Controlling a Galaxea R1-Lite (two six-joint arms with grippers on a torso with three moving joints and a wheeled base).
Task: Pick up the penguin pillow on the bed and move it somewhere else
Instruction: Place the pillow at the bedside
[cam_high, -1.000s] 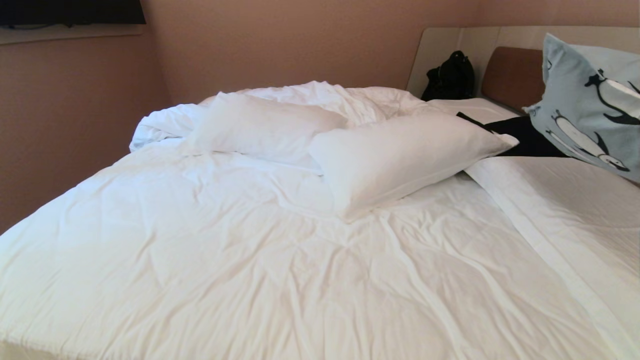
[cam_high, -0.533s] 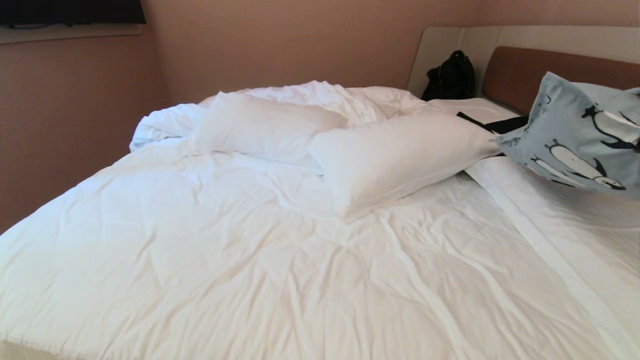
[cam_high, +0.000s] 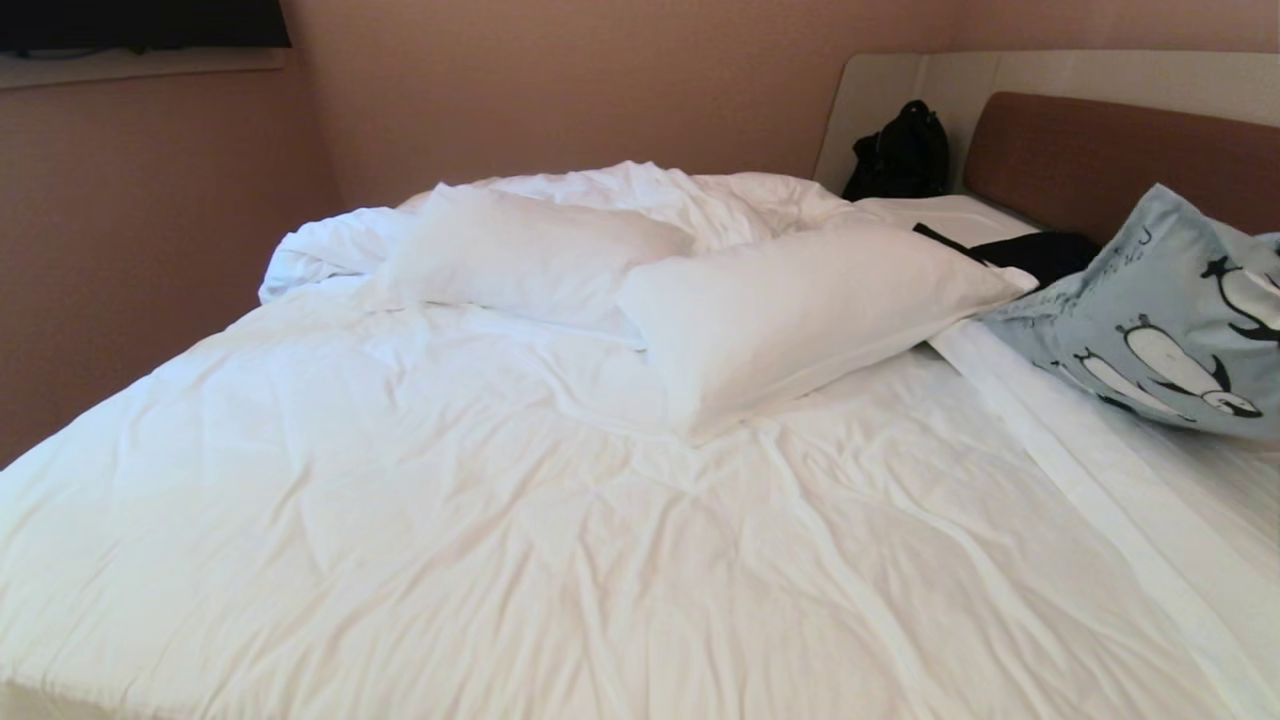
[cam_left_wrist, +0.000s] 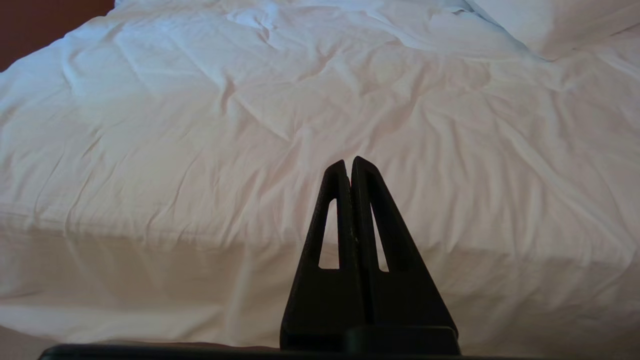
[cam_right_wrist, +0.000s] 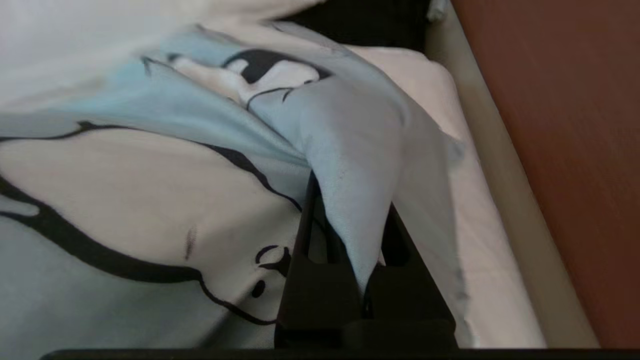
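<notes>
Penguin pillow (cam_high: 1160, 340) lay at bed's (cam_high: 560, 540) right edge below headboard (cam_high: 1100, 160), fabric fold pinched in right gripper (cam_right_wrist: 350, 235). Best kept clamped, lifted clear of white pillow (cam_high: 800, 320). Left gripper (cam_left_wrist: 350, 165) closed, idle over duvet.

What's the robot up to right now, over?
Right gripper shut on penguin pillow, low at the bed's right side. Left gripper shut, empty, parked. White pillow and black item close by.
</notes>
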